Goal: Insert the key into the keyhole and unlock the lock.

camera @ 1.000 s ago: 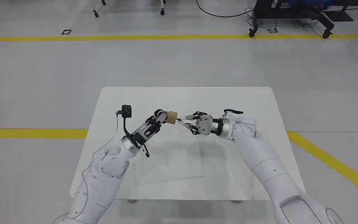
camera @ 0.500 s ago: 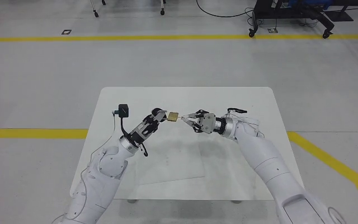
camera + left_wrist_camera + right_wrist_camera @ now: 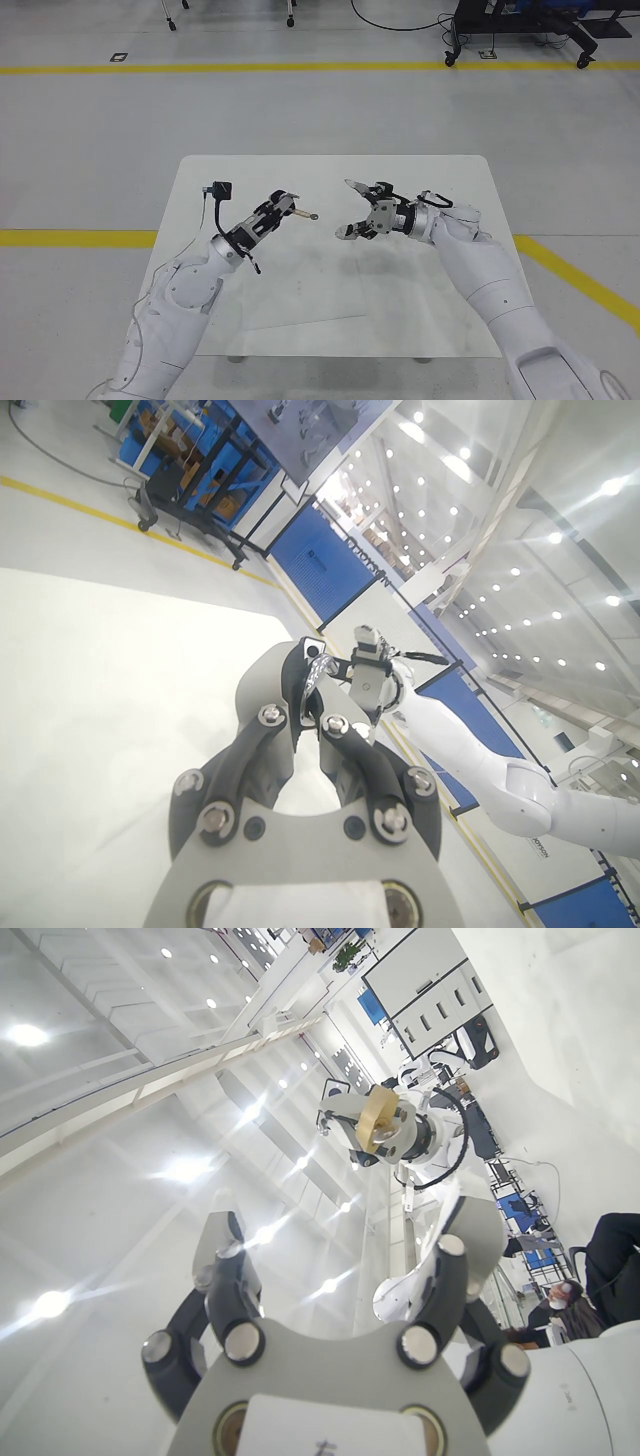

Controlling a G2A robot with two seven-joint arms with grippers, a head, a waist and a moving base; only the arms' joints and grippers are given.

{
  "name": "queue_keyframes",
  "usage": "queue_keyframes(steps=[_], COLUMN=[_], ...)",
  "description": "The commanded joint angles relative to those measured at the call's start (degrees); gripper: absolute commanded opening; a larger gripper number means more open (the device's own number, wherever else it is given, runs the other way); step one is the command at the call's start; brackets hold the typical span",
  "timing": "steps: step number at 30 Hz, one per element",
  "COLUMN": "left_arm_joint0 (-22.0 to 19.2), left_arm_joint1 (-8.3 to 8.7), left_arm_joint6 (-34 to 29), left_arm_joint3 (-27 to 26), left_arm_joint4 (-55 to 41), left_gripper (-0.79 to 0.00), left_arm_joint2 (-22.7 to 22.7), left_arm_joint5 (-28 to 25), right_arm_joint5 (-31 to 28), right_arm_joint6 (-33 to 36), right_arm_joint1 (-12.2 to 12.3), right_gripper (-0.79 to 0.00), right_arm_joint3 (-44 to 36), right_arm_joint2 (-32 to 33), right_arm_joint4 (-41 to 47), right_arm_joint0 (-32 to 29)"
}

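The small silver key looks seated in the brass padlock clenched in the jaws of the left gripper above the white desk — right gripper apart, jaws released and empty — so insertion seems done, unlocking unconfirmed.

You'll find a white label with a dark character, cut off at the frame edge, on the base of the right gripper, and tiny print on the wrist casing beside it. Dark lettering runs along the white partition panel behind the right arm. Lettering stands on the top rail of the blue partition behind.
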Motion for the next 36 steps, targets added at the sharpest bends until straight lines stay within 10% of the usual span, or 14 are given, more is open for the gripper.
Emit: queue_keyframes(steps=[1,13,18,27,32,33,36], left_arm_joint0=[-0.1,0.9,0.4,-2.9,-5.4,-5.6,-5.7], left_arm_joint1=[-0.01,0.45,1.38,0.63,0.17,0.16,0.25], left_arm_joint6=[-0.5,-0.3,-14.6,-25.1,-27.8,-28.0,-28.2], left_arm_joint3=[-0.2,-1.6,-4.6,-3.7,-1.6,-1.6,-2.3], left_arm_joint4=[-0.3,6.9,15.4,24.1,26.7,27.2,27.5], left_gripper=[-0.785,-0.785,-0.785,-0.785,-0.382,-0.055,0.0], left_arm_joint2=[0.0,-0.2,1.4,10.8,13.9,14.1,14.2], left_arm_joint5=[1.0,4.1,13.3,18.3,19.4,19.3,18.8], right_arm_joint5=[0.0,-7.8,-19.2,-18.8,-17.0,-17.0,-16.5], right_arm_joint6=[0.0,-7.3,-16.2,-23.9,-25.4,-25.5,-26.1], right_arm_joint1=[0.0,0.4,2.7,5.6,6.1,6.2,6.3], right_gripper=[0.0,0.0,0.0,0.0,0.0,0.0,0.0], right_arm_joint3=[0.0,-3.0,-12.2,-25.4,-28.5,-28.8,-29.2], right_arm_joint2=[0.0,0.7,5.7,14.3,15.8,15.9,16.5], right_arm_joint4=[0.0,-4.7,-14.2,-21.3,-24.2,-24.3,-24.2], right_arm_joint0=[0.0,-1.2,-7.4,-16.9,-19.0,-19.3,-19.7])
